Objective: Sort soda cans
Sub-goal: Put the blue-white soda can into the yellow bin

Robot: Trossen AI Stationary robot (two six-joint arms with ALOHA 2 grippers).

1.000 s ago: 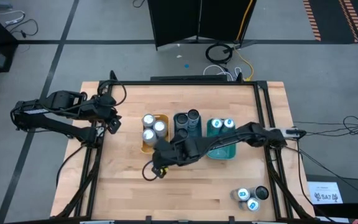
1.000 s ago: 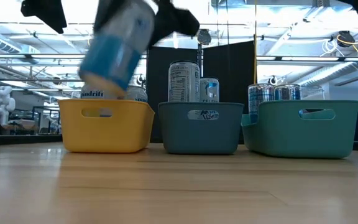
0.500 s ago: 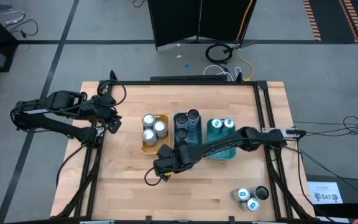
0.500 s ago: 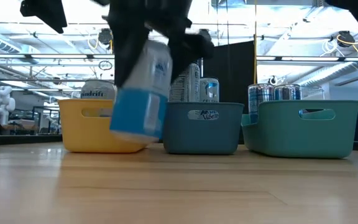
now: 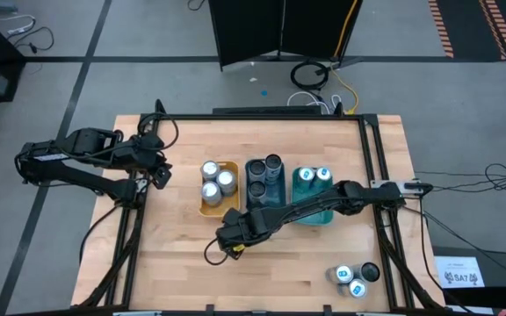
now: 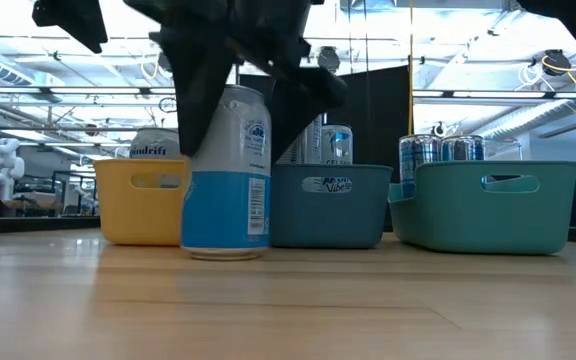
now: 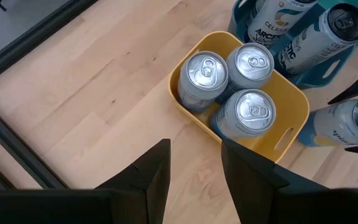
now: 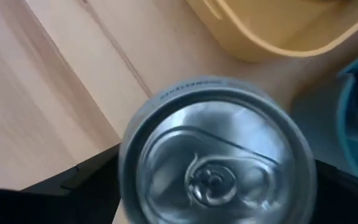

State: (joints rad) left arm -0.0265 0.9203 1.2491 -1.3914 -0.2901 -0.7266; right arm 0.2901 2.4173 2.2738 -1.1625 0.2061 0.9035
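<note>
A white-and-blue soda can (image 6: pixel 226 180) stands upright on its base on the wooden table, in front of the gap between the yellow tray (image 6: pixel 128 205) and the dark blue tray (image 6: pixel 328 205). My right gripper (image 6: pixel 236 150) reaches down over the can, one finger on each side of its upper part, and the silver can top (image 8: pixel 213 168) shows between them. In the high view this gripper (image 5: pixel 227 241) is near the table's middle. My left gripper (image 5: pixel 156 171) waits open above the table's left edge, holding nothing. My right gripper comes at the can from above, slanting down, with a finger (image 6: pixel 203 110) beside each side of the can's upper wall (image 6: pixel 253 120). I cannot tell whether the fingers touch the wall. The can stands upright by itself on the table.
Three silver cans (image 7: pixel 238 84) stand in the yellow tray (image 5: pixel 207 209). Light cans with dark tops stand in the dark blue tray (image 5: pixel 263 180), and blue-marked cans stand in the teal tray (image 5: pixel 314 215). Three more cans (image 5: pixel 354 276) stand at the near right corner. Bare wood lies left of and in front of the trays.
My right gripper has come down toward the table with the white-and-blue can. The can was lifted clear and tilted; it has swung upright and now stands on its base in front of the trays.
</note>
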